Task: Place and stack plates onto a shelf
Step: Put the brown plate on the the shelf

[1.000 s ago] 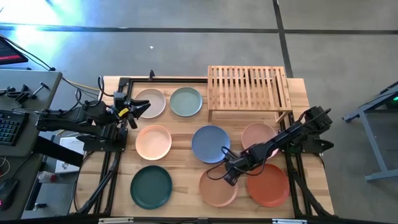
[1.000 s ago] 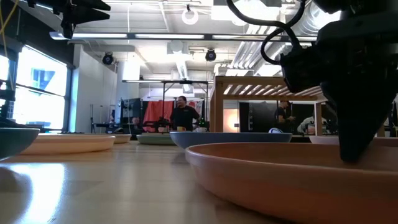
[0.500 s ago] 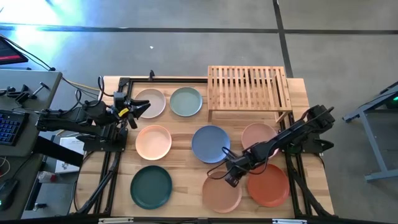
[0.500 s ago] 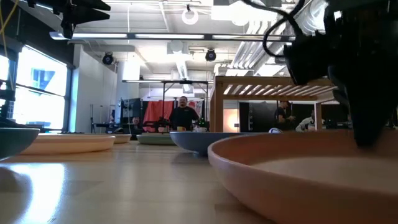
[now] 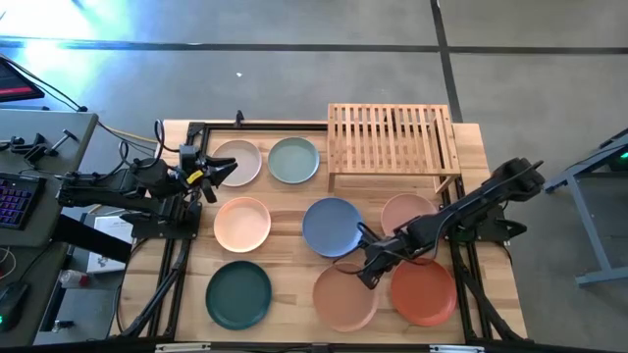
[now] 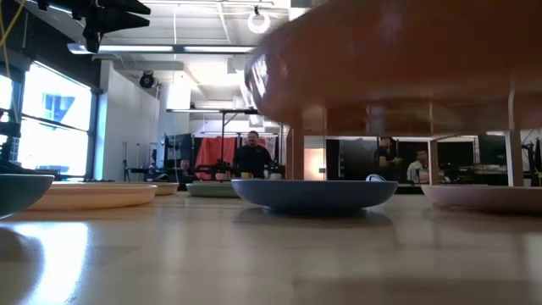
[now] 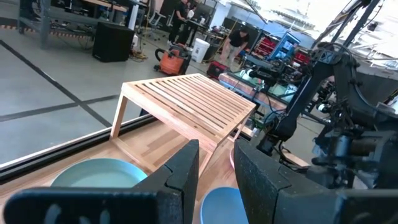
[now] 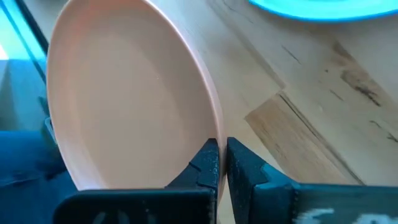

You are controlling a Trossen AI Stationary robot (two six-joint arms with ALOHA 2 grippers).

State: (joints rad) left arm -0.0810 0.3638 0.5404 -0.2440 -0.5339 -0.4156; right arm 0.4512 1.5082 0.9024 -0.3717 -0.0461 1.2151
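The right end effector (image 5: 367, 275) is pinching the rim of the terracotta plate (image 5: 344, 296), its fingers (image 8: 208, 163) pressed together on the edge, and the plate is hanging clear of the counter (image 5: 294, 245) near its front edge, between the dark green plate (image 5: 238, 294) and the red-orange plate (image 5: 424, 291). Just behind it the blue plate (image 5: 332, 226) is sitting flat, with a pink plate (image 5: 404, 210) beside that, and the shelf (image 5: 392, 137) is standing at the back right, its slatted top bare. The left end effector (image 5: 218, 173) is waiting with fingers spread at the left edge, over the pale pink plate (image 5: 238, 162) and next to the sage plate (image 5: 294, 160); a peach plate (image 5: 242, 223) is lying in front of them. To do this carry well, the arm probably needs to be lifting high enough to pass over the blue and pink plates, keeping the thin rim grip steady so the plate is not swinging or slipping, then levelling it before lowering onto the slats. The low view is showing what the high view cannot: the plate's underside (image 6: 398, 59) is well above the counter, off the surface entirely. The right wrist view alone is showing the rim caught between the fingers, and the left wrist view is showing the shelf (image 7: 186, 102) top empty.
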